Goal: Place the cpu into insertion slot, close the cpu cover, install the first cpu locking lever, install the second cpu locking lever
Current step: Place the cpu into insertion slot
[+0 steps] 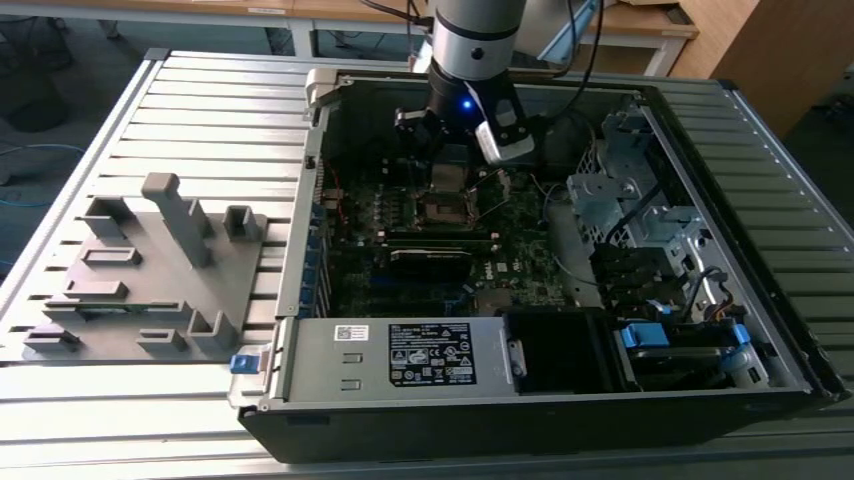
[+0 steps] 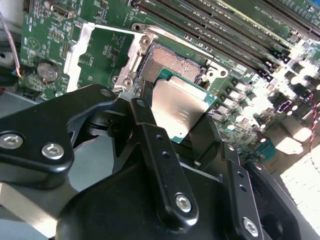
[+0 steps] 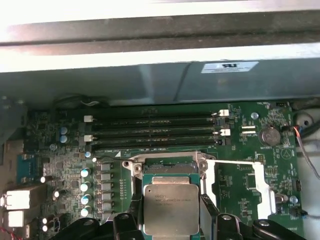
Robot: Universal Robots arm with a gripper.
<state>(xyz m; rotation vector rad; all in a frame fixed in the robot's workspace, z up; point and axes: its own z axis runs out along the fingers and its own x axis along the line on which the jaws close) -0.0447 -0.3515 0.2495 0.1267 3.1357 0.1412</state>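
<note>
Clamping the cpu (image 3: pixel 170 210) by two opposite edges, the tool (image 3: pixel 171 217) carries it silvery face up, with its far edge at the near rim of the insertion slot (image 3: pixel 167 167). I cannot tell whether the chip touches that rim, but it is not seated. My worry is the landing. In the second wrist view the chip looks tilted against the board. A corner meeting the slot first, or a slip between the fingers (image 2: pixel 147 125), could in my judgement bend the bare contacts or leave the chip riding on the metal frame. The fingers stand close to that frame and might catch on it. The slot holds nothing yet, and its contact field lies bare. Beside it the cpu cover (image 2: pixel 82 47) is swung open over the motherboard (image 3: pixel 60 165), away from the slot, so it should not foul the chip. Farther off run the long black memory slots (image 3: pixel 155 130); I cannot tell whether sticks sit in them. In the exterior view the open computer case (image 1: pixel 534 440) holds the board, a power supply (image 1: pixel 400 355) and a metal drive cage (image 1: pixel 627 200). It stands on the ribbed bench (image 1: pixel 200 100) beside a grey fixture plate (image 1: pixel 147 270).
</note>
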